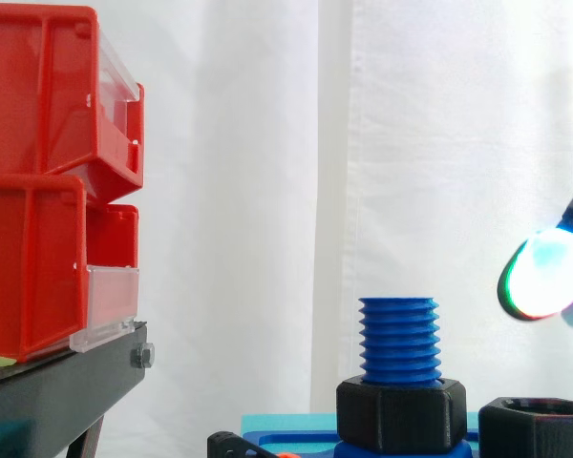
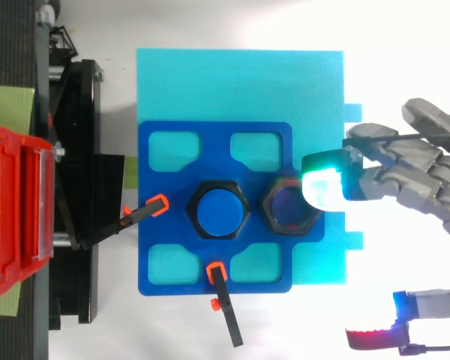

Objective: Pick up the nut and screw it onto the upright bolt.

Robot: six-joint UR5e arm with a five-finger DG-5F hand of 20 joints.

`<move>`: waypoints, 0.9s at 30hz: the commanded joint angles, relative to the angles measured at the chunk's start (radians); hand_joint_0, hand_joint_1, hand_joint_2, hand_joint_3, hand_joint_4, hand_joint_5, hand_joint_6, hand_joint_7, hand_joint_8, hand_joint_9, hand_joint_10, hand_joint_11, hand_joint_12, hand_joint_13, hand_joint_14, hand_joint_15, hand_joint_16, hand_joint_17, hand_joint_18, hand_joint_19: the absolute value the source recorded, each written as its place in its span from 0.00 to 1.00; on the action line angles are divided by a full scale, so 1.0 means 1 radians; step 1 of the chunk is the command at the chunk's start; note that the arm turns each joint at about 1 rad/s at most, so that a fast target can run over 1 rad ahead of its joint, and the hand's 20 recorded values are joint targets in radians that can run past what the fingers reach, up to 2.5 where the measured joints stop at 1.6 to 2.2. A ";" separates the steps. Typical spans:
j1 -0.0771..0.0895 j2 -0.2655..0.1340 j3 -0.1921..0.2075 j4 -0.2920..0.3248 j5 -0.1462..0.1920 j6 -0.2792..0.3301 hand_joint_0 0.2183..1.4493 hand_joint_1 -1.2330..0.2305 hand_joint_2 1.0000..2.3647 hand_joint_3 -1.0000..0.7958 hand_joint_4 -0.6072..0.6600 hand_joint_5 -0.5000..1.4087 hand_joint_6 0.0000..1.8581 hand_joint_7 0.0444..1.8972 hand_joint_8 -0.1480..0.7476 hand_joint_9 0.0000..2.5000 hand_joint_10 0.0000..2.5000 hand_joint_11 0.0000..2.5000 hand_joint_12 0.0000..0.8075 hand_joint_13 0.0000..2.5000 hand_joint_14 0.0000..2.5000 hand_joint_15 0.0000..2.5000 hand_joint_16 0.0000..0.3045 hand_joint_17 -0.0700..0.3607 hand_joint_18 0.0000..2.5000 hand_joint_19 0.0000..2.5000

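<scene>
The hand [image 2: 405, 178] has its fingers nearly straight and spread apart, and it holds nothing. One fingertip [image 1: 546, 272], which glows white and green, hangs in the air above the nut [image 2: 289, 214]. In the side view there is a clear gap between this pad and the top of the nut. In the top view the pad covers the edge of the nut that is nearest to the hand. Another finger [image 2: 371, 337], which glows red, is well apart from the first one, out to the side and off the cyan base [image 2: 240, 82].

The nut is black and six-sided. It lies flat on the blue plate [image 2: 165, 255], just below the glowing fingertip. Beyond the nut, on the side away from the hand, the blue bolt [image 1: 398, 339] stands upright with a black hexagonal collar [image 1: 401, 412] around its foot. The thread above the collar is bare. The nut and the collar are just beside each other, but I cannot tell if they touch.

The blue plate rests on the cyan base. Two black clamps with orange tips [image 2: 157, 205] meet the plate on its sides away from the hand. Still farther from the hand, the red bins [image 1: 38, 191] sit on the black stand [image 1: 67, 391].
</scene>
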 commanded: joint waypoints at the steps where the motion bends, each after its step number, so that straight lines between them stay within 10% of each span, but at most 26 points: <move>1: 0.001 -0.025 0.000 0.013 0.008 0.003 0.19 0.31 0.00 0.28 0.63 0.13 0.27 0.34 0.49 0.13 0.00 0.00 0.49 0.15 0.00 0.00 0.16 0.41 0.07 0.00; 27: -0.031 -0.048 0.000 0.094 0.007 -0.011 0.18 0.33 0.00 0.28 0.63 0.13 0.27 0.34 0.50 0.13 0.00 0.00 0.50 0.15 0.00 0.00 0.16 0.42 0.07 0.00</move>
